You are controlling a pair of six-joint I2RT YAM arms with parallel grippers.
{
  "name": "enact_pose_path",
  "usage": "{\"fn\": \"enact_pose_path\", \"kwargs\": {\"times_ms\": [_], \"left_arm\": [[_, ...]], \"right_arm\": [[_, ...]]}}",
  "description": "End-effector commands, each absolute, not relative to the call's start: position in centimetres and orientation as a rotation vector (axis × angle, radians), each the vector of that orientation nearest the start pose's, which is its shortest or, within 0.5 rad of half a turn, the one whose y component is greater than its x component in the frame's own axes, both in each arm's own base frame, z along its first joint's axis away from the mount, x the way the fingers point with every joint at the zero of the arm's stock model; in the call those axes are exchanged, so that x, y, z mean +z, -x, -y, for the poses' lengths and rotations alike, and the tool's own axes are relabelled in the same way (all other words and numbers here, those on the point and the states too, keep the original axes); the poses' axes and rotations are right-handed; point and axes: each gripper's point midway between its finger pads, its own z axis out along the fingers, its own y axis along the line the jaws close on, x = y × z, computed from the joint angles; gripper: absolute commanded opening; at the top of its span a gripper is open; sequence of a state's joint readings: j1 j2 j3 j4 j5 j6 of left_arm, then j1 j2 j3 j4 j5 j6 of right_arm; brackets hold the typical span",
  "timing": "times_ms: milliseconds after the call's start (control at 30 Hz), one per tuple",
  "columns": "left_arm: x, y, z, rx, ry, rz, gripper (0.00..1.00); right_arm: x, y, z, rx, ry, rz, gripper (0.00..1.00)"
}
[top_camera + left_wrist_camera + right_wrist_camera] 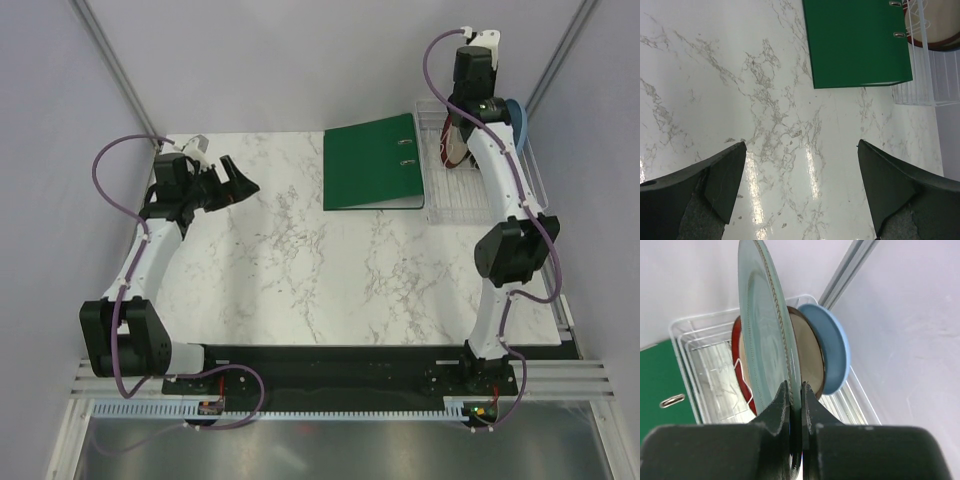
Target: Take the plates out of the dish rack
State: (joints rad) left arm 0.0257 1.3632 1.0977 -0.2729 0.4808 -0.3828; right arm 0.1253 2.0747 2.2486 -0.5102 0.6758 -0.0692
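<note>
The white wire dish rack (450, 210) stands at the table's back right. My right gripper (796, 387) is shut on the rim of the grey-green plate (765, 315), which stands upright and edge-on over the rack (685, 340). Behind it stand two beige plates with red-brown rims (810, 355) and the light blue plate (832, 350). In the top view the right arm hides most of them; the light blue plate (515, 122) shows beside the right gripper (468, 125). My left gripper (238, 175) is open and empty above the table's left side, also in its wrist view (801, 144).
A flat green ring binder (372, 160) lies just left of the rack, also in the left wrist view (855, 45). The rack's corner (925, 75) and a beige plate (935, 20) show there too. The marble table (300, 270) ends close behind the rack.
</note>
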Motion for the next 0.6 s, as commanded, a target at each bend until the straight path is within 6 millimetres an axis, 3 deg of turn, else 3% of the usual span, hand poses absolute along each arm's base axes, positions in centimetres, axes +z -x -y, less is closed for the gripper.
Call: {"fn": "enact_pose_path", "kwargs": {"times_ms": [0,67,100,133,200,233,300,333,400,433,567], "left_arm": [[23.5,-38.4,9.9,-0.827,0.092,-2.048,1.00],[24.3,-38.3,10.8,-0.902,0.066,-2.007,1.00],[24.7,-38.0,11.4,-0.951,0.046,-1.996,1.00],[25.2,-38.2,11.7,-0.969,0.033,-1.966,1.00],[25.1,-37.8,11.9,-1.001,0.036,-1.962,1.00],[25.0,-37.7,12.0,-1.006,0.036,-1.963,1.00],[25.3,-37.6,12.1,-1.012,0.024,-1.945,1.00],[25.5,-37.3,12.2,-1.020,0.020,-1.937,1.00],[26.2,-37.3,12.5,-1.038,0.011,-1.905,1.00],[26.3,-37.1,12.6,-1.050,0.012,-1.898,1.00],[27.0,-36.6,13.7,-1.179,0.003,-1.852,1.00]], "right_arm": [[45.3,-53.0,-0.3,-0.302,-0.249,-1.630,0.00],[45.4,-51.7,-2.6,-0.137,-0.237,-1.654,0.00],[46.4,-50.6,-5.0,-0.004,-0.164,-1.650,0.00],[45.4,-50.3,-6.3,0.082,-0.170,-1.677,0.00],[45.7,-48.7,-9.0,0.215,-0.121,-1.688,0.00],[44.6,-48.1,-11.0,0.335,-0.094,-1.727,0.00],[44.4,-46.7,-13.5,0.462,-0.056,-1.741,0.00],[42.7,-46.1,-14.9,0.530,-0.023,-1.784,0.00],[42.9,-44.9,-16.6,0.623,-0.026,-1.765,0.00],[41.7,-44.6,-17.7,0.683,0.001,-1.774,0.00],[40.2,-43.0,-20.4,0.878,0.010,-1.777,0.00]]}}
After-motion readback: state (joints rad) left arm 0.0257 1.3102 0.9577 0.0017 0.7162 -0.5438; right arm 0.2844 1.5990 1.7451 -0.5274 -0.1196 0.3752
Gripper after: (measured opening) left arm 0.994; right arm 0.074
